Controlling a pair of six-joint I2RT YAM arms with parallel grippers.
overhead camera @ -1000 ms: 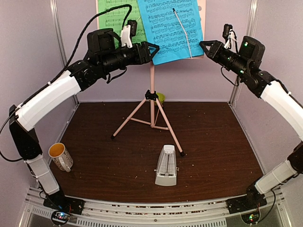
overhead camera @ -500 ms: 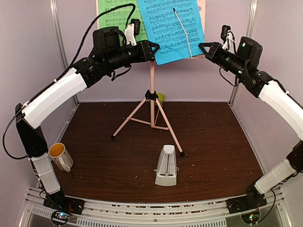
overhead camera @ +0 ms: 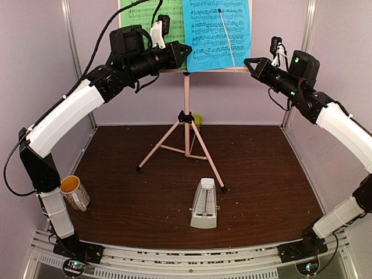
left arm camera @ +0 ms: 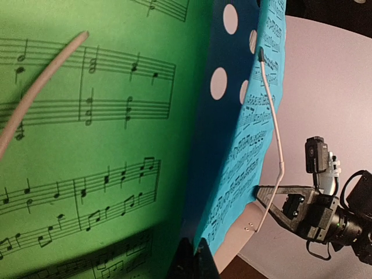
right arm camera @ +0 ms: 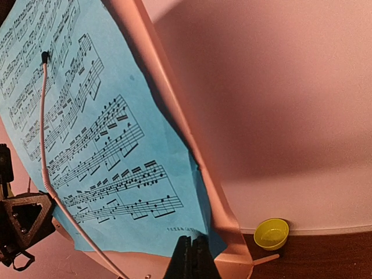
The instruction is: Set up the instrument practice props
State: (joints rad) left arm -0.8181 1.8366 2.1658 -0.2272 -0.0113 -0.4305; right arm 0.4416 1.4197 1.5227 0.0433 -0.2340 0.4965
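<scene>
The pink music stand [overhead camera: 186,99] stands at the back of the table, with its desk [right arm camera: 168,87] near the top of the top view. A green sheet [overhead camera: 136,17] [left arm camera: 87,145] and a larger blue sheet [overhead camera: 212,35] [right arm camera: 104,145] rest on the desk. My left gripper [overhead camera: 187,51] [left arm camera: 195,249] is shut, its tips at the blue sheet's [left arm camera: 256,128] lower left corner. My right gripper [overhead camera: 246,60] [right arm camera: 192,241] is shut too, with its tips against the blue sheet's lower right corner. The white-grey metronome [overhead camera: 204,203] stands alone on the table in front.
A white patterned mug [overhead camera: 74,192] sits near the left arm's base. A small lime-green bowl [overhead camera: 197,120] [right arm camera: 272,233] lies behind the tripod legs by the back wall. The tripod's feet spread over the middle of the dark table [overhead camera: 261,174].
Both grippers have closed. The left gripper has risen at the desk's lower edge. The blue sheet, tilted before, now hangs straight with its lower left corner higher.
</scene>
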